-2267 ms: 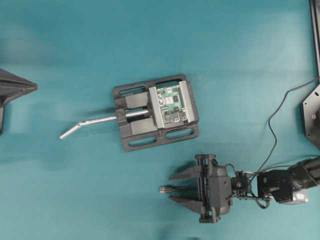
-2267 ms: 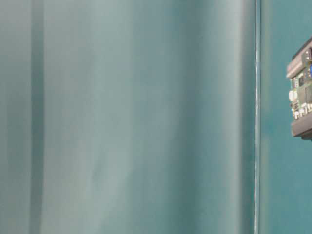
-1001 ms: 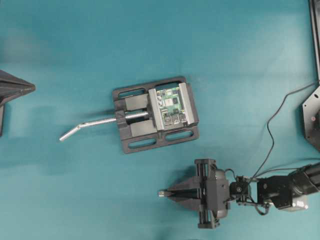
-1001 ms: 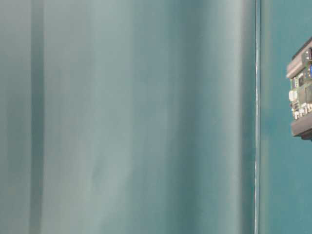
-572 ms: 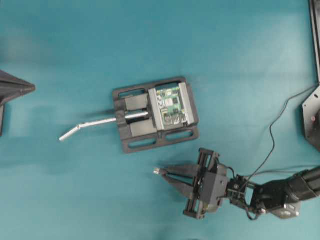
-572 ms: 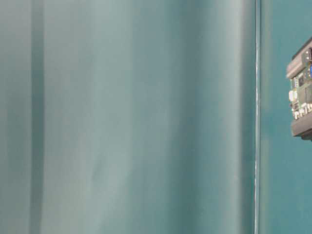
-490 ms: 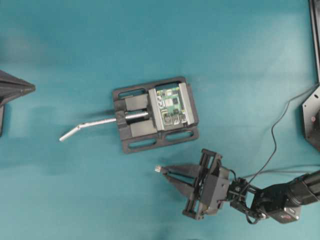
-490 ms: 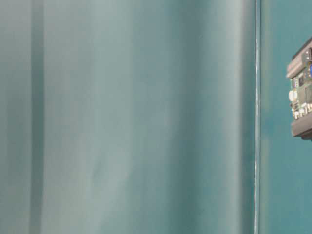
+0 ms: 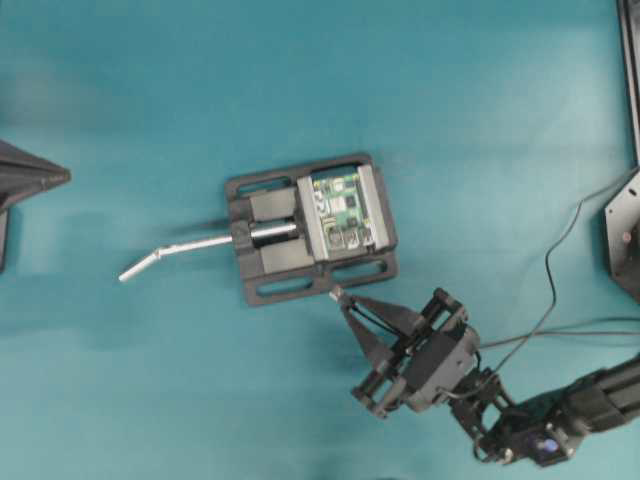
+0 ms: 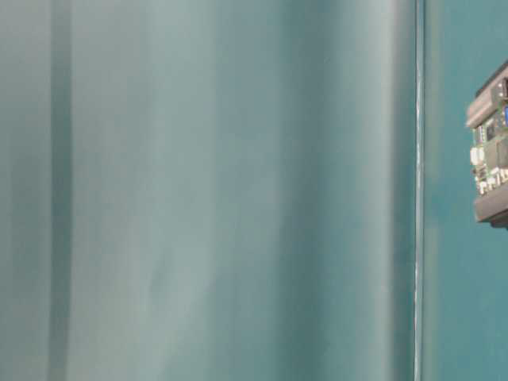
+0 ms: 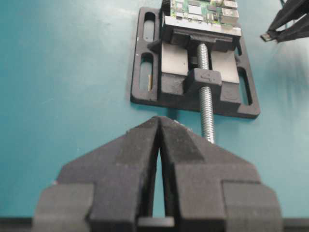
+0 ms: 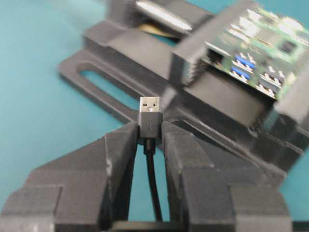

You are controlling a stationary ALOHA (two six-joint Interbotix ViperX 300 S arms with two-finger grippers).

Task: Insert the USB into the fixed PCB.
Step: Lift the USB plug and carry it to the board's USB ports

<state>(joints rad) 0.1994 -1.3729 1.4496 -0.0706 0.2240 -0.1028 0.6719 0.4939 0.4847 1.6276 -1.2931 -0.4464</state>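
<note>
The right tool, clamped on the USB, hovered just beside the vise gripping the fixed PCB, while the left tool sat closed.

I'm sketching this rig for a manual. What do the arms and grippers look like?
Both are matte black. The right gripper has two long wedge-shaped fingers tapering to narrow tips, mounted on a boxy carriage with thin black wires looping near the wrist. The left gripper has the same grainy-surfaced black wedge fingers.
</note>
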